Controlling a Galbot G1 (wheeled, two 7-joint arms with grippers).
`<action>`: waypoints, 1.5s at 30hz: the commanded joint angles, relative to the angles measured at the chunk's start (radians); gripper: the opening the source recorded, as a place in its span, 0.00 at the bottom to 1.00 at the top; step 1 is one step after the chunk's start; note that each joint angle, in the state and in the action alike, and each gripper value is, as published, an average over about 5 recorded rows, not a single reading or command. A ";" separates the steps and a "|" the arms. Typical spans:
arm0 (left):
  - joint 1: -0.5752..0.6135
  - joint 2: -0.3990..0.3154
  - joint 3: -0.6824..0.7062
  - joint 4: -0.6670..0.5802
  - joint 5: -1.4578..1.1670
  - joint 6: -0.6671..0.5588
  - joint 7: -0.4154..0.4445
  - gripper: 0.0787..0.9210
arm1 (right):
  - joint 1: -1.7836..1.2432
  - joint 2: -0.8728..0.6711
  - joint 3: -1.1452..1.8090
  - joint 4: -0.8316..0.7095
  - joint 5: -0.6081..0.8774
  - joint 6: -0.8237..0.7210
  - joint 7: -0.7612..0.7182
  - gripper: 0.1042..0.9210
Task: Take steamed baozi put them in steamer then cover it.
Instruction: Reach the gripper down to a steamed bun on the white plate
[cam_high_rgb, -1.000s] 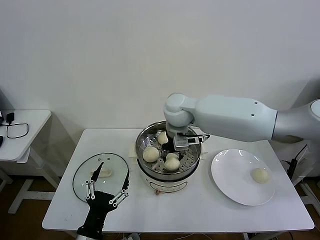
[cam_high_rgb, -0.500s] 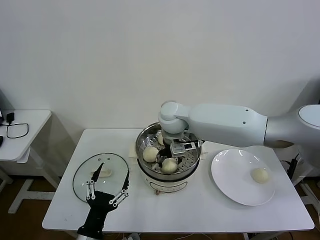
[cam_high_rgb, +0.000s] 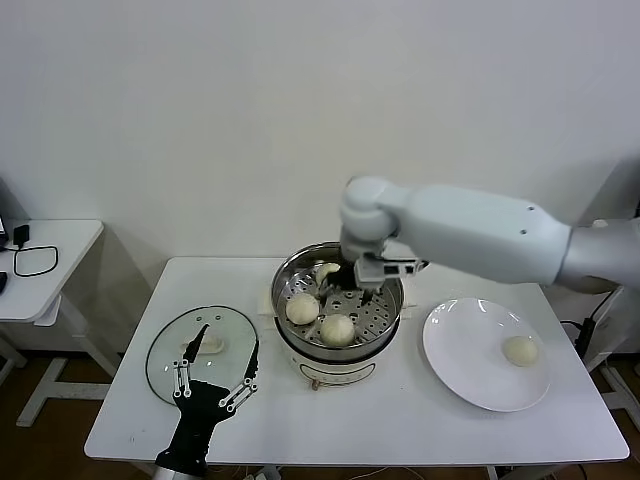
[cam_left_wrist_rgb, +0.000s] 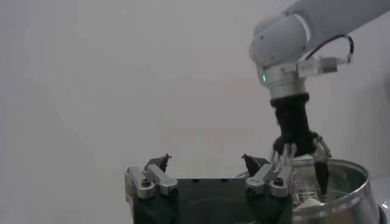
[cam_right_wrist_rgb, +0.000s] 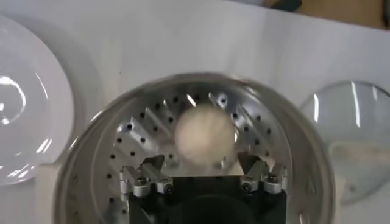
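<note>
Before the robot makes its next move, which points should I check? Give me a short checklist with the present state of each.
1. Right gripper open, empty, above the steamer: ok.
2. Three baozi lie on the tray: ok.
3. Last baozi in the steamer: not ok, it lies on the white plate.
4. Cover on the steamer: not ok, it lies on the table.
5. Left gripper open beside the cover: ok.

Three cream-white baozi (cam_high_rgb: 337, 329) sit on the perforated tray inside the steamer (cam_high_rgb: 386, 320), a shiny steel pot on a white base at the table's middle. A fourth baozi (cam_high_rgb: 520, 350) lies on the white plate (cam_high_rgb: 462, 355) to its right. The cover (cam_high_rgb: 170, 358), clear glass with a cream handle, lies flat on the table, left of the steamer.
</note>
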 joint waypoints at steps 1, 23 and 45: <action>-0.003 0.001 0.005 0.004 0.003 0.001 0.001 0.88 | 0.086 -0.254 0.074 -0.214 0.278 -0.340 -0.097 0.88; -0.007 0.001 0.007 0.006 0.004 0.007 0.001 0.88 | -0.379 -0.435 0.118 -0.587 0.281 -0.479 0.000 0.88; 0.011 -0.008 -0.003 0.005 0.003 0.000 0.000 0.88 | -0.513 -0.361 0.216 -0.637 0.191 -0.480 0.050 0.88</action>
